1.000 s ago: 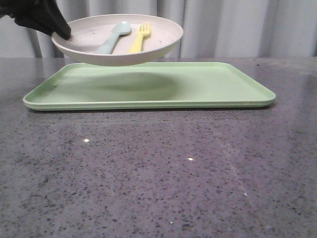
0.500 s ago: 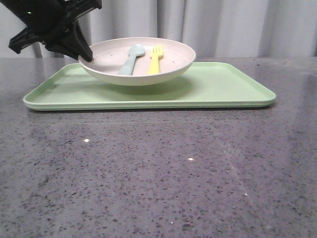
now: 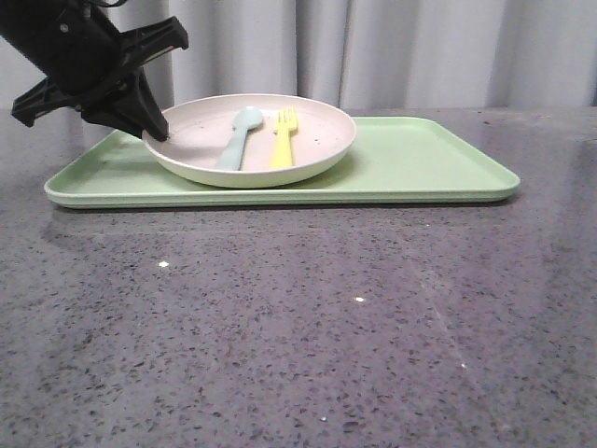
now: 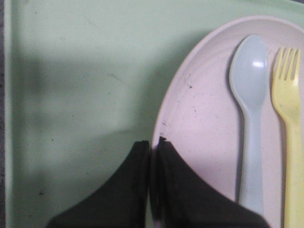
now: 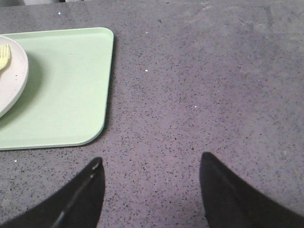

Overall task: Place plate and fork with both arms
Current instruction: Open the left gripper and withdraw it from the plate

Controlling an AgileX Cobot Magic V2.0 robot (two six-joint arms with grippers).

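The pale pink speckled plate [image 3: 312,140] rests on the light-green tray [image 3: 429,163], left of its middle. The yellow fork [image 3: 284,142] lies in the plate beside a light blue spoon [image 3: 237,135]. My left gripper [image 3: 157,131] is shut on the plate's left rim, one finger inside and one outside. In the left wrist view the gripper [image 4: 153,142] pinches the plate's rim [image 4: 164,118], with the fork [image 4: 292,123] and spoon [image 4: 250,95] beyond. My right gripper [image 5: 149,164] is open and empty over bare table, right of the tray [image 5: 66,90]; the plate's edge [image 5: 14,80] shows there.
The dark speckled stone table [image 3: 308,327] stretches in front of and right of the tray. Grey curtains [image 3: 438,51] hang behind. The right third of the tray holds nothing.
My left gripper has lowered the plate, with fork and spoon in it, from above the tray down onto the tray's surface.
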